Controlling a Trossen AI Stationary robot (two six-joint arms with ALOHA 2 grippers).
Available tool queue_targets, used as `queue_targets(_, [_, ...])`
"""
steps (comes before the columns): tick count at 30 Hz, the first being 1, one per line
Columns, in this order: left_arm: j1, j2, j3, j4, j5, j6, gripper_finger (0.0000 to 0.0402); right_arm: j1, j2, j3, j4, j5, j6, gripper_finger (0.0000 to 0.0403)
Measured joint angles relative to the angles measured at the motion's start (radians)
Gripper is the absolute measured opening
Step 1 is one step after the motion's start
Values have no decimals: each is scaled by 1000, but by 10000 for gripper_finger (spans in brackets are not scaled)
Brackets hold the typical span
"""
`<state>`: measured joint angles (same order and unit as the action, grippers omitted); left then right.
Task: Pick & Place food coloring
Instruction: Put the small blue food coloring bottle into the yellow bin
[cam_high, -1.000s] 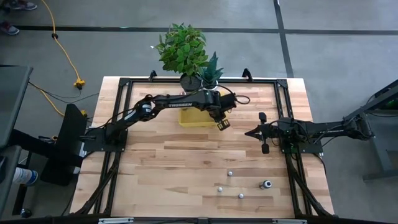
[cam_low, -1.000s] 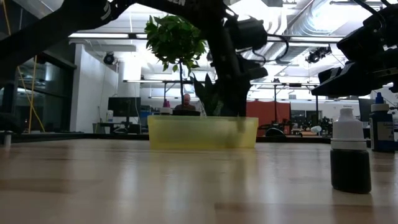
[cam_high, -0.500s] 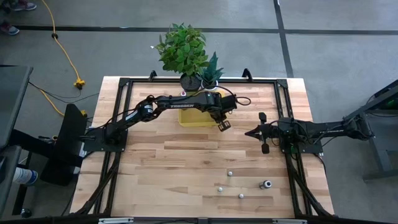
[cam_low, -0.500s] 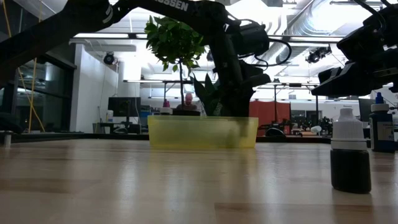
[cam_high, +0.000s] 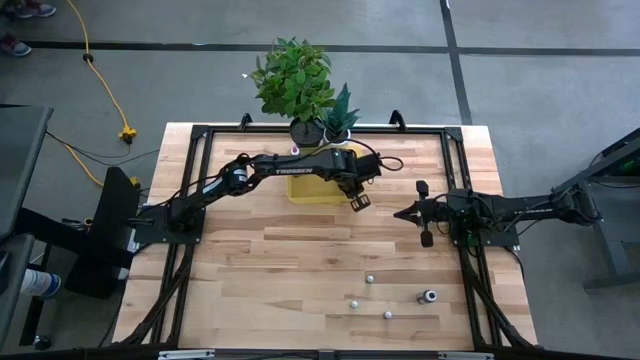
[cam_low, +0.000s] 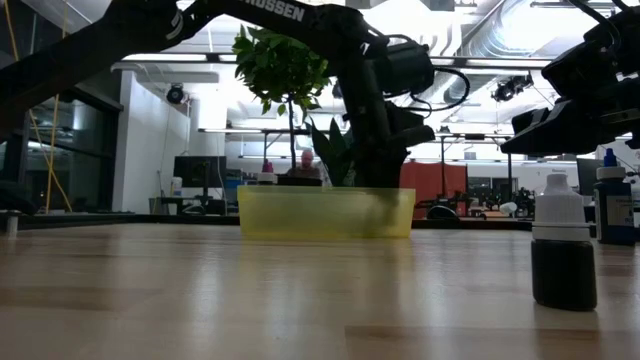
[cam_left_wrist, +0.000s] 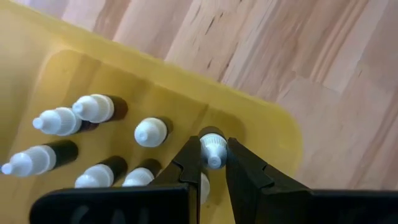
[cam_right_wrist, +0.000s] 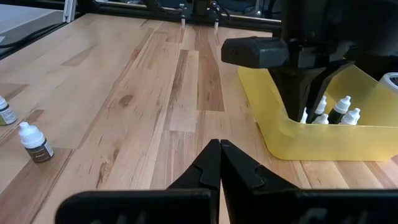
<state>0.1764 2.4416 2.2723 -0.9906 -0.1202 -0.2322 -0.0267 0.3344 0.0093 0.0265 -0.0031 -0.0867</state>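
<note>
Wooden table (cam_high: 300, 260) w/ black frame fills the high view; two potted plants (cam_high: 295, 80) stand at its far edge, centre. Left arm reaches across toward the far centre, its left tool (cam_left_wrist: 212, 163) down inside the right end of the yellow tray (cam_high: 312, 192), fingers (cam_left_wrist: 189, 163) closed on the white cap of one food coloring bottle (cam_left_wrist: 212, 148) standing in the tray corner. Approx six more bottles (cam_left_wrist: 151, 131) stand in the tray just beside it, white caps, dark bodies. Right arm waits at the table's right side, right tool (cam_right_wrist: 220, 160) shut on nothing, hanging above the wood, well apart from the tray. Loose bottles on the near right part of the table: three small ones (cam_high: 369, 279) and a darker one (cam_high: 429, 296). Low view shows a dark bottle (cam_low: 563, 252) w/ white cap upright close by at right.
</note>
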Motion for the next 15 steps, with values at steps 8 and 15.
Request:
queue_targets(8, [0,0,0,-6,-2,0,35,0,0,0,0,0,0,0])
queue_targets(15, [6,0,0,-4,-5,0,35,0,0,0,0,0,0,0])
